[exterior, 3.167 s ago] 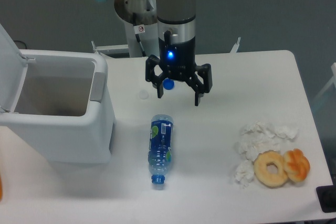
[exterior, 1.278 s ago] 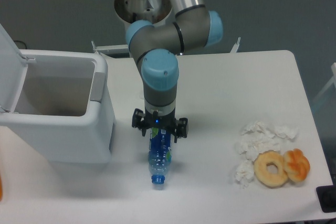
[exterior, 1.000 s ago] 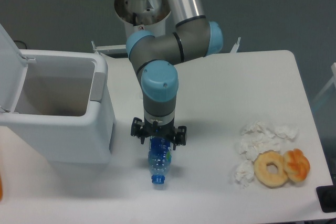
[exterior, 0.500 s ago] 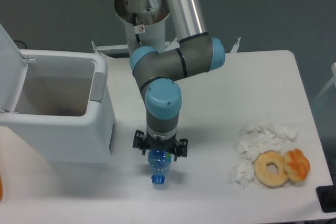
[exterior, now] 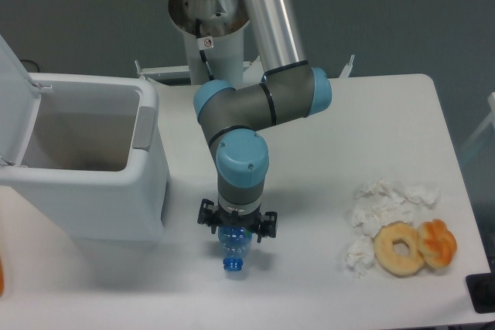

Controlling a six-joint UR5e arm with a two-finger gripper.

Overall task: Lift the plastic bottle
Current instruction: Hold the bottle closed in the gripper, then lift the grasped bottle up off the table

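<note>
The plastic bottle (exterior: 233, 251) lies on its side on the white bench (exterior: 340, 144), directly under the hand (exterior: 236, 231), with its blue neck ring pointing toward the camera and sticking out below the hand. It looks empty or almost empty, so I judge it is light. The clear wall is thin and will bend when it is squeezed, and the smooth round surface can slip or roll to one side. The body near the label seems the best place to hold, because the neck is narrow and the bottle would swing there.

The hand is low over the bottle, and its two fingers stand on the left and right of the body, across the width. They are open a little wider than the bottle. I cannot tell if the pads already touch the plastic, because the wrist hides the middle part. The bottle seems to rest on the bench, not lifted yet.
</note>
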